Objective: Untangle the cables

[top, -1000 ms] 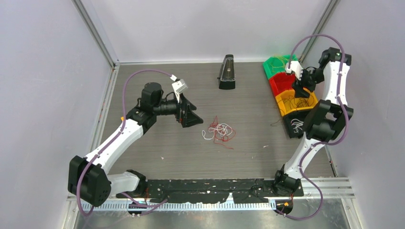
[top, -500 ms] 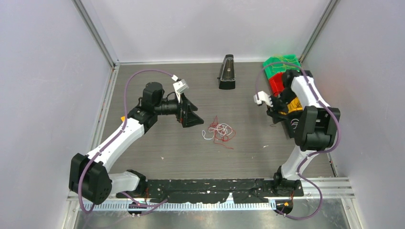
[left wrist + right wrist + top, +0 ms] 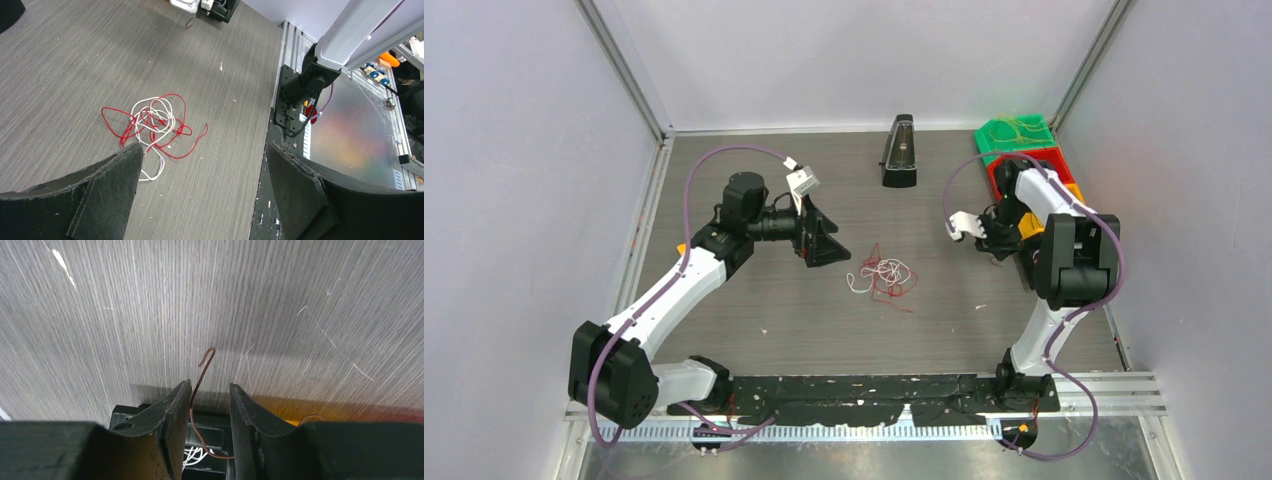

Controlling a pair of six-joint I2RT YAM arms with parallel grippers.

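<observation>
A loose tangle of red and white cables (image 3: 884,275) lies mid-table; it also shows in the left wrist view (image 3: 155,120). My left gripper (image 3: 824,242) hovers just left of it, wide open and empty (image 3: 202,170). My right gripper (image 3: 997,243) is low at the left edge of the bins. In the right wrist view it (image 3: 210,395) is slightly open, with a single dark brown cable (image 3: 199,372) standing between the jaws and touching the left finger (image 3: 175,410). That cable's hooked end lies on the table.
A row of bins stands at the right: green (image 3: 1016,133) with yellow-green wires, red (image 3: 1002,172), yellow (image 3: 1028,226), and black (image 3: 220,440) with white wires. A black wedge-shaped object (image 3: 899,150) stands at the back. Walls close in on three sides.
My right arm has swung from above the bins down and left to the table beside them, around the brown cable. The left arm and the tangle have not moved.
</observation>
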